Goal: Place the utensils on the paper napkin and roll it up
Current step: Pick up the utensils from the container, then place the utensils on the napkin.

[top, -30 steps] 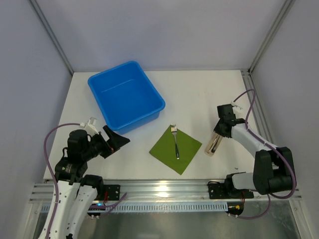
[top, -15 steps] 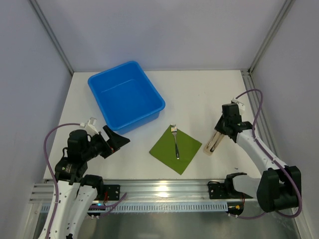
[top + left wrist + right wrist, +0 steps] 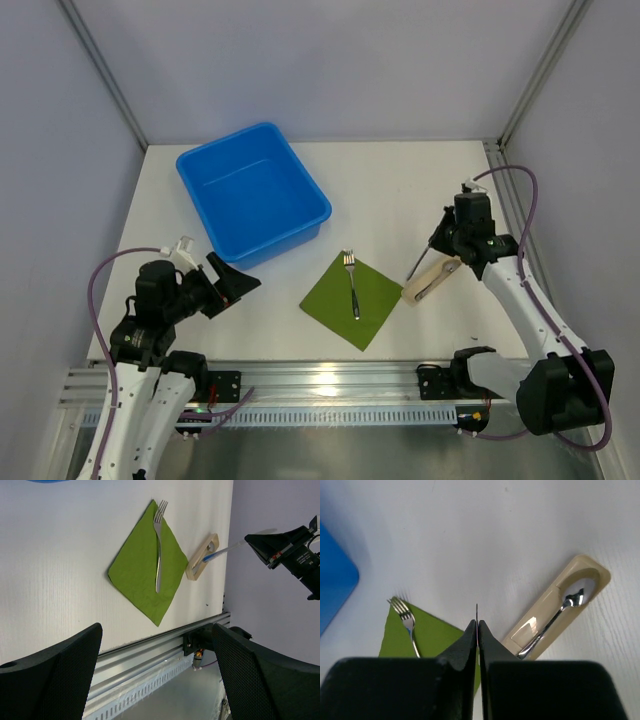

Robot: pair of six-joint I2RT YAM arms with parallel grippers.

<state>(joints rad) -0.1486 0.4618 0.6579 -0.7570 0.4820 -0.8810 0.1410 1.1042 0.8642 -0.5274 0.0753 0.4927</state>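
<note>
A green napkin (image 3: 375, 292) lies near the table's front, with a silvery fork (image 3: 351, 280) on it. My right gripper (image 3: 445, 243) is shut on a thin knife (image 3: 421, 260) and holds it slanting above a beige tray (image 3: 430, 283). In the right wrist view the knife (image 3: 477, 611) shows edge-on between the shut fingers (image 3: 465, 645); a spoon (image 3: 555, 622) lies in the tray (image 3: 530, 627), and the fork (image 3: 408, 622) lies on the napkin (image 3: 435, 636). My left gripper (image 3: 235, 283) is open and empty, left of the napkin (image 3: 137, 575).
A blue bin (image 3: 252, 192) stands at the back left. The metal rail (image 3: 320, 380) runs along the table's near edge. The frame post (image 3: 540, 75) and the right wall stand close to the right arm.
My right gripper has risen and moved back, lifting the knife out of the beige tray. The tray has swung a little. The left arm has not moved.
</note>
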